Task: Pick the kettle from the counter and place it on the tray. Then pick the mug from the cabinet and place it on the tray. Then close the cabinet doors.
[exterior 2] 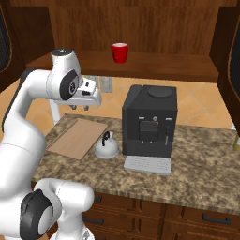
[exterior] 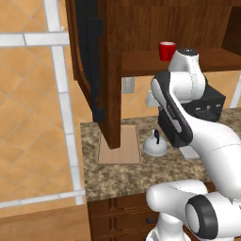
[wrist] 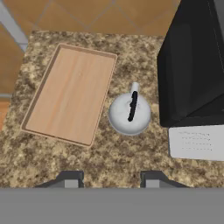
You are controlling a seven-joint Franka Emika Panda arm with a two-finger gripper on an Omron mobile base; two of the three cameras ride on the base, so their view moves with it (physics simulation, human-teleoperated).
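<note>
Kettle (wrist: 130, 114) first, since nothing in the task is done yet as far as we can judge: it sits on the tabletop (exterior 2: 197, 164), just beside the tray (wrist: 70, 95) but not on it, close against the coffee machine (exterior 2: 150, 119). Nearest to us, the gripper (exterior 2: 79, 108) hangs above the tabletop, well clear of the kettle's black handle, and in the hand view we look down past the two fingertips (wrist: 71, 179) onto kettle and tray. The jaws stand apart and empty, holding nothing. The tray lies bare, so both placements remain. Further back, the mug (exterior 2: 120, 52) stands upright on the shelf inside the cabinet (exterior 2: 140, 28), untouched. The cabinet doors (exterior: 92, 61) hang open on both sides. We reckon all three steps are left: kettle to tray, mug to tray, then doors shut.
</note>
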